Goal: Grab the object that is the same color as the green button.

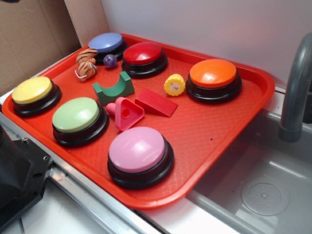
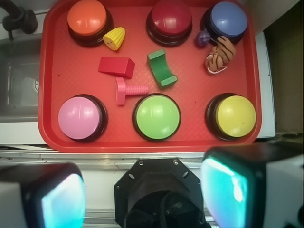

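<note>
The object, a small dark green arch block (image 1: 113,87) (image 2: 162,68), lies near the middle of the red tray (image 1: 219,126) (image 2: 190,99). The green button (image 1: 78,117) (image 2: 156,116), a pale green dome on a black base, sits at the tray's near edge, just in front of the block. In the wrist view my gripper (image 2: 142,194) hangs high over the robot base (image 2: 161,194), outside the tray's near rim and far from the block. Its fingers (image 2: 225,190) stand wide apart with nothing between them. The exterior view does not show the gripper.
Yellow (image 2: 235,115), pink (image 2: 80,118), orange (image 2: 87,18), red (image 2: 171,16) and blue (image 2: 229,19) buttons ring the tray. A pink bolt (image 2: 128,90), red wedge (image 2: 117,66), yellow corn toy (image 2: 115,38), tiger toy (image 2: 219,53) and purple ball (image 2: 203,38) lie near the block. A sink (image 1: 258,190) and faucet (image 1: 295,92) adjoin.
</note>
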Motion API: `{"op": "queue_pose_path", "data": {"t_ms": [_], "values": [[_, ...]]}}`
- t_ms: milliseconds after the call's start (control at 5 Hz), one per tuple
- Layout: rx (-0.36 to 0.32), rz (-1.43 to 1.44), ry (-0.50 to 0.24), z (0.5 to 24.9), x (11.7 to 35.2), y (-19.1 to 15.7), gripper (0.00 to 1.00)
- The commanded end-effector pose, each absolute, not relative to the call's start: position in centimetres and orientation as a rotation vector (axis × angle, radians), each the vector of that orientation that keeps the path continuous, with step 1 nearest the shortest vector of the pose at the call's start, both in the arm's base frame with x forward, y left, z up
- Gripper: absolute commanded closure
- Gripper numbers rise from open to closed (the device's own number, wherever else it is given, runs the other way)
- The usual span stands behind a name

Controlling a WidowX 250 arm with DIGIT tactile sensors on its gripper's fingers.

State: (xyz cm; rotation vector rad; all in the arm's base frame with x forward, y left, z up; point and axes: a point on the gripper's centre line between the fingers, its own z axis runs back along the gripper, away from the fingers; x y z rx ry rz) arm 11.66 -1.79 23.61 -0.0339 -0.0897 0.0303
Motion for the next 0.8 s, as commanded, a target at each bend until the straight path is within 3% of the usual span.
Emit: {"op": "queue_pose_path", "data": {"t_ms": [0,400,600], "values": [[-0.034,0.03,-0.09,23.6,11.7,-1.8,0.0],[-0.088,-0.029,-0.087,20.0,14.7,0.2,0.0],[-0.07,0.008,-0.071,17.2,17.1,1.7,0.0]]}}
